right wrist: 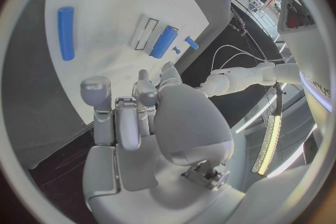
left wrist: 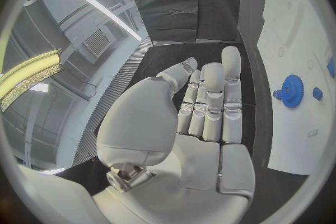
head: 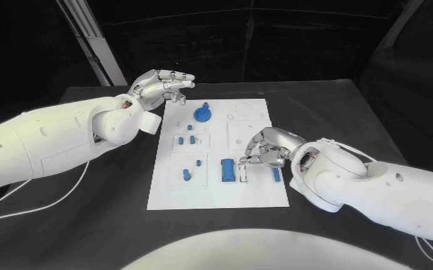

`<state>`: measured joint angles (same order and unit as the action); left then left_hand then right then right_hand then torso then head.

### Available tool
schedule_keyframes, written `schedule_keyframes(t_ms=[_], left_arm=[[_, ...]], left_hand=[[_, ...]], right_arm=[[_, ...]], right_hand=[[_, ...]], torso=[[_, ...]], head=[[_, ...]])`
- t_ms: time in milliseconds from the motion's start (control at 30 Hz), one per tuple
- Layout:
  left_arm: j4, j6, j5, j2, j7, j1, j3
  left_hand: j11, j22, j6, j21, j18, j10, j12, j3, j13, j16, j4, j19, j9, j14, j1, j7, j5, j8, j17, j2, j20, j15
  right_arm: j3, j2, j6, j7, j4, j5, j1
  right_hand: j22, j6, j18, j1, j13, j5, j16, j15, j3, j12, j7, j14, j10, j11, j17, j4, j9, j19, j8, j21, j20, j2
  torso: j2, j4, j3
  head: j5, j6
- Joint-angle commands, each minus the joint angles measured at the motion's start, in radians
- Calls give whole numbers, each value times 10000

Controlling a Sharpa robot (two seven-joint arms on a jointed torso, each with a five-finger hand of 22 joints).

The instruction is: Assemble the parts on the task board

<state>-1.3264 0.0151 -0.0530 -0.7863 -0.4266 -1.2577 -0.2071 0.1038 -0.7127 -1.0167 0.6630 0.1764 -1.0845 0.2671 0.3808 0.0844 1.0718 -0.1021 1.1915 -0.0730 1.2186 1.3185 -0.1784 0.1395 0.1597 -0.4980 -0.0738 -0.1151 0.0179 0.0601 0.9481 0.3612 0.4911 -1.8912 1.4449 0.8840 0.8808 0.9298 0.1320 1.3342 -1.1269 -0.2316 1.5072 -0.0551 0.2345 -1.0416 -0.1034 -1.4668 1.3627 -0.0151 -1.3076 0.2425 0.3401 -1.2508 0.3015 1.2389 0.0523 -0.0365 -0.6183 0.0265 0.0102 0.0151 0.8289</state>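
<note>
In the head view, the right hand (head: 268, 147) lies nearest, low and right of centre in the frame, its white arm entering from the lower right corner. Its fingers are curled down over the right edge of the task board (head: 221, 192); whether they grasp anything cannot be told. Just below its fingertips a small blue part (head: 276, 174) lies on the board. Left of the hand, a long blue block (head: 228, 169) sits in the lower middle of the board, with a thin white frame (head: 243, 171) just beside it. Further left are a short blue pin (head: 186, 174) and, above it, two small blue studs (head: 187, 139). Near the board's top, a blue gear (head: 204, 114) lies flat. The left hand (head: 163, 88) hovers at upper left of the frame, off the board's upper left corner, fingers released and spread, holding nothing.

In the left wrist view, the left hand (left wrist: 203, 106) fills the middle, fingers straight and side by side, palm bare. The blue gear (left wrist: 291, 91) shows at the right on the white board (left wrist: 294, 140).

In the right wrist view, the right hand (right wrist: 136, 109) has its fingers bent toward the board (right wrist: 119, 11); a grasp cannot be confirmed. A blue bar (right wrist: 66, 32) lies at upper left, the blue block (right wrist: 164, 41) near the upper middle.
</note>
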Motion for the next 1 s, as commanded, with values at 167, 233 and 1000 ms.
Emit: schedule_keyframes(t_ms=[167, 233, 1000], left_arm=[[13, -64, -42, -13, -92, -9, -2], [18, -60, -42, -11, -95, -8, -7], [11, -49, -42, -26, -79, -4, -33]], left_hand=[[11, 10, 75, -32, 62, 46, 66, -34, 10, -36, -27, -67, 12, -62, 23, -12, -24, 33, 9, 63, -18, 3], [11, 10, 75, -32, 62, 46, 66, -34, 10, -36, -27, -67, 12, -62, 23, -12, -24, 33, 9, 63, -18, 3], [13, 16, 80, -42, 62, 55, 82, -37, 11, -37, -33, -71, 12, -71, 31, -15, -23, 40, 18, 74, -20, 5]], right_arm=[[26, 1119, 650, -1245, -298, -1368, 15], [28, 1371, 354, -1043, -309, -1252, 16], [12, 1354, -1980, 641, 259, 1359, -5]], right_hand=[[-86, -55, -46, 302, 103, -321, -39, 109, 36, 193, -66, -763, -99, -107, -1297, -112, -167, 50, -197, -79, 111, -41], [-86, 59, -41, 352, 133, -456, -46, 108, 54, 240, -51, -761, -117, -97, -1288, -109, -196, 56, -195, -80, 120, -67], [-658, 996, 55, 145, 1318, -596, -534, -46, 614, 1704, 202, -587, -521, 96, -537, 443, -296, 350, 19, -495, 8, 34]], torso=[[31, 77, 8], [40, 99, 12], [55, 147, 21]], head=[[93, -70], [139, -76], [352, -45]])
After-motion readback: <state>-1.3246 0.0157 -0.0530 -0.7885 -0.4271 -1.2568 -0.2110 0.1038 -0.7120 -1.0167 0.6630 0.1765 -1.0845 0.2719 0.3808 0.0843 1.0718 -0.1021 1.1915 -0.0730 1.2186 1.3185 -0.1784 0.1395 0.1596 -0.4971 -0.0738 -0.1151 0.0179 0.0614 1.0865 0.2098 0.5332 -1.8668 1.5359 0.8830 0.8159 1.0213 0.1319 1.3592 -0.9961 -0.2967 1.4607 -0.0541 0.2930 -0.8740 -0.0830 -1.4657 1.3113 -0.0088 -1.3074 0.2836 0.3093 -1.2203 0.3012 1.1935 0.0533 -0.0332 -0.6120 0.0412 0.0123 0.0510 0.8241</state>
